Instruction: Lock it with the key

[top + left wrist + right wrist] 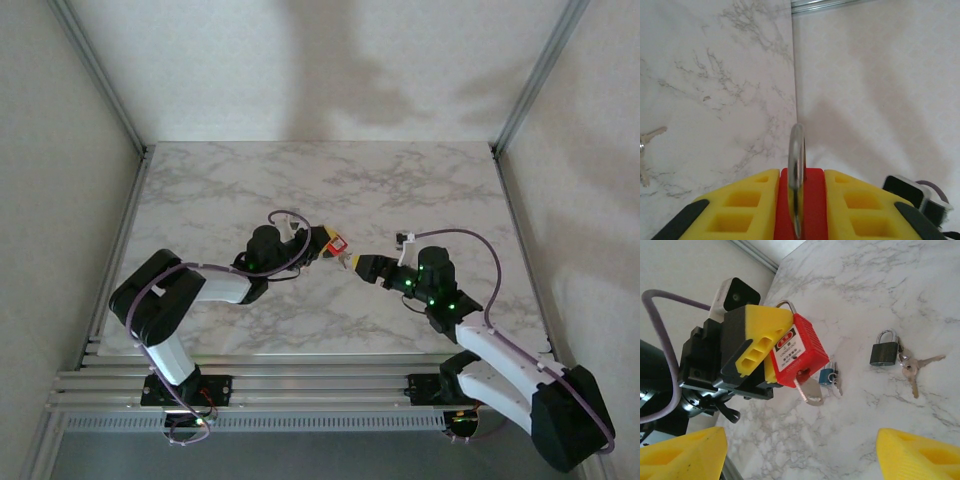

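A red padlock with a steel shackle is held off the table, and my left gripper is shut on its body between yellow fingers. A silver key sticks out of the lock's underside, angled down. My right gripper is open, with its yellow fingertips wide apart just short of the key and nothing between them. From above, the left gripper and the right gripper face each other at mid-table, with the padlock between.
A small blue padlock with keys lies on the marble table under the red one. A dark padlock with a key bunch lies further right. Loose keys lie at the left of the left wrist view.
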Tool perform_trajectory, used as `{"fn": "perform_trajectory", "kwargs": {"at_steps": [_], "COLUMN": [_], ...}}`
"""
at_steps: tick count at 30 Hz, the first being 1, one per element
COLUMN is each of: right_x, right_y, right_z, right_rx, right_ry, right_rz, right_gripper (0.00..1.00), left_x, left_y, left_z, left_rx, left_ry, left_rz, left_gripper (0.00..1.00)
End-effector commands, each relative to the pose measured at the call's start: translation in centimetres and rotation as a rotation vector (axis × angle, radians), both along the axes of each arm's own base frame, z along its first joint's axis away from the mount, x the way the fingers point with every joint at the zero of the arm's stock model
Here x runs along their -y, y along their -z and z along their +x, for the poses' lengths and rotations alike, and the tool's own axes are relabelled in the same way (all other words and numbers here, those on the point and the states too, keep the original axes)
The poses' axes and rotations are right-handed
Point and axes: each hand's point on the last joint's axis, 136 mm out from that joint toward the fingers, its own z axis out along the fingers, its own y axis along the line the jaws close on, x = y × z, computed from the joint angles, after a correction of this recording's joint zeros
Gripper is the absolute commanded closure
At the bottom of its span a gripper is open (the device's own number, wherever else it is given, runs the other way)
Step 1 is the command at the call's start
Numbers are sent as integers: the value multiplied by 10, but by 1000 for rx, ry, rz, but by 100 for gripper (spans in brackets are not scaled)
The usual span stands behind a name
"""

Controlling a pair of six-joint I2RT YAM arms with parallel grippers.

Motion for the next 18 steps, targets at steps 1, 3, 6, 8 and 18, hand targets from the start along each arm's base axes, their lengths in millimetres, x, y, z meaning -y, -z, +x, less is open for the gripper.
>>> {"fn": "perform_trajectory", "kwargs": {"at_steps": [1, 3, 6, 8, 18], "right_x": [-6, -8, -9, -9, -8], "right_y": [-12, -10, -7, -6, 3], "right_z": [3, 6, 8, 9, 15], "right_rx": [-20, -46, -82, -90, -143], "right_ry": [-26, -30, -35, -36, -10], "right_rz": [87, 107, 123, 130, 161], "right_gripper": [22, 23, 24, 26, 30], "left_x": [4, 4, 4, 6, 6], "left_y": [-35, -37, -35, -33, -28], "left_z": [5, 5, 5, 4, 5], "left_rx": [97, 100, 93, 85, 73], "left_ry": [17, 15, 19, 26, 22], "left_rz": [-101, -120, -154, -172, -193], "left_gripper": [100, 100, 100, 100, 100]}}
